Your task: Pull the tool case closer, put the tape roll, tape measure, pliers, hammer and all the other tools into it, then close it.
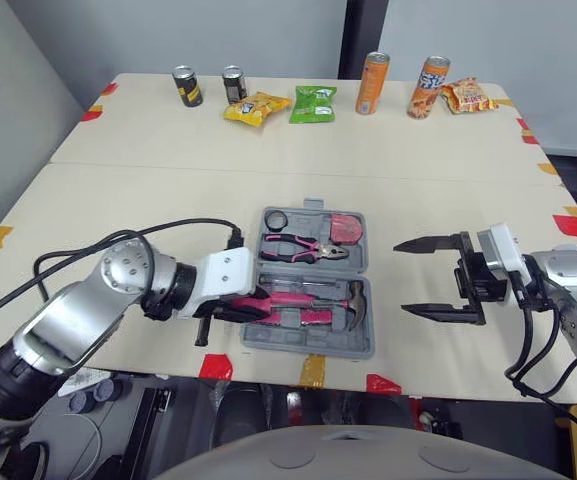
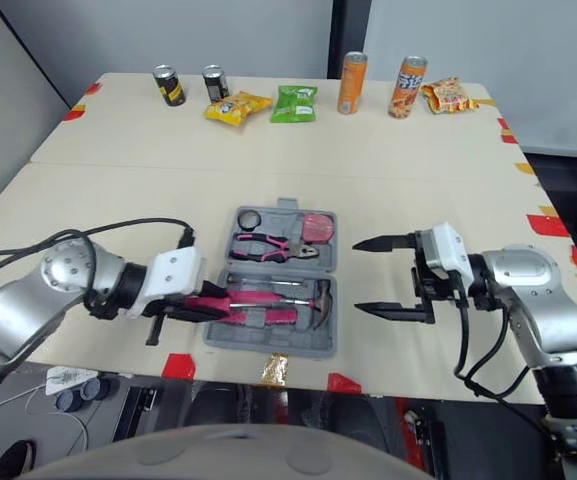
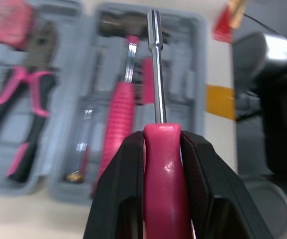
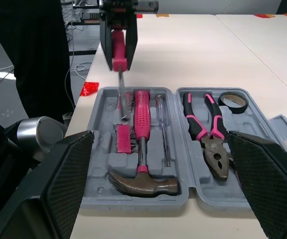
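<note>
Pinched between the left gripper's [image 3: 161,138] two black fingers, a pink-handled screwdriver [image 3: 155,64] juts straight ahead of that hand, its bare steel shaft ending in a socket-like tip. Beyond the tip lies the tool case [image 1: 308,352], open and flat on the table [image 1: 168,190], between the two grippers. From the head views the held tool blends into the pink handles under it. The right wrist view sets it apart: its shaft slants down over the tray half that the left hand reaches into, beside the hammer [image 4: 142,112]. Whether the tip touches the tray cannot be told. The case is grey moulded plastic in two hinged halves. One holds the hammer and a slim clear-handled screwdriver [image 4: 161,124]. The other holds the pliers [image 4: 210,130], the tape roll [image 4: 233,101] and the pink tape measure [image 1: 345,228]. The right gripper [image 1: 400,277] hangs just beside the case, fingers spread wide, holding nothing.
</note>
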